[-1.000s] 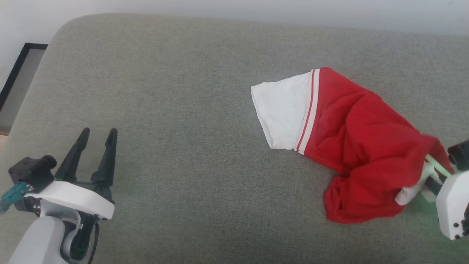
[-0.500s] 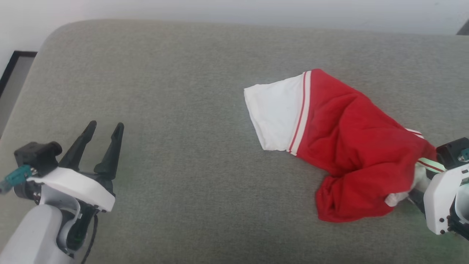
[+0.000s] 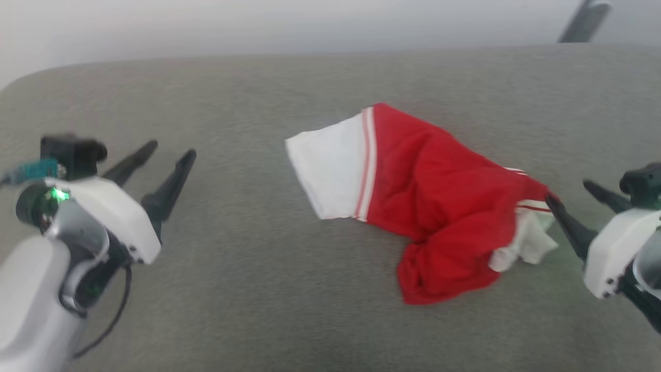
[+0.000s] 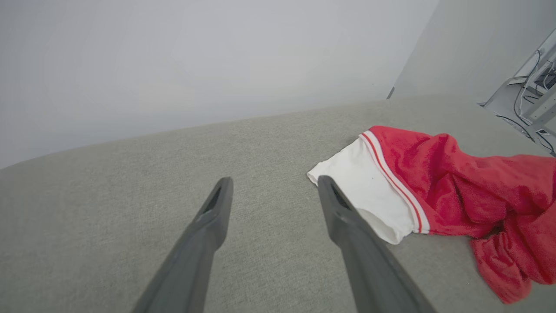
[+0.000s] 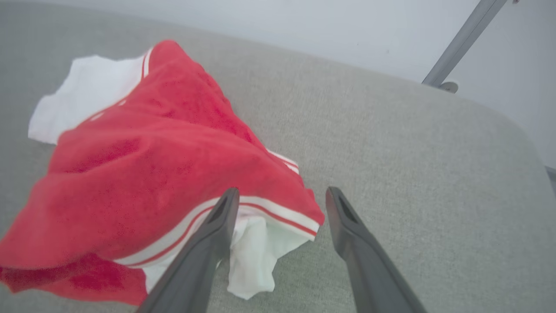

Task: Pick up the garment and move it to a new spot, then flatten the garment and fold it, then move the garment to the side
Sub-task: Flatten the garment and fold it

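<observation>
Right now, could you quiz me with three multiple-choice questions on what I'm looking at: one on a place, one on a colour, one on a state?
1. Which tool is the red jersey closest to? A left; B right; C equally far from both.
2. Its spread-out sleeve is: A blue; B black; C white.
3. The right tool is: A open, gripping nothing; B shut on the cloth; C lifting the cloth.

Answers:
1 B: the crumpled end lies just beside the right tool, while the left tool stands well apart.
2 C: it is plain white next to the striped trim.
3 A: its jaws are spread and the cloth lies loose on the grey cushion.
</observation>
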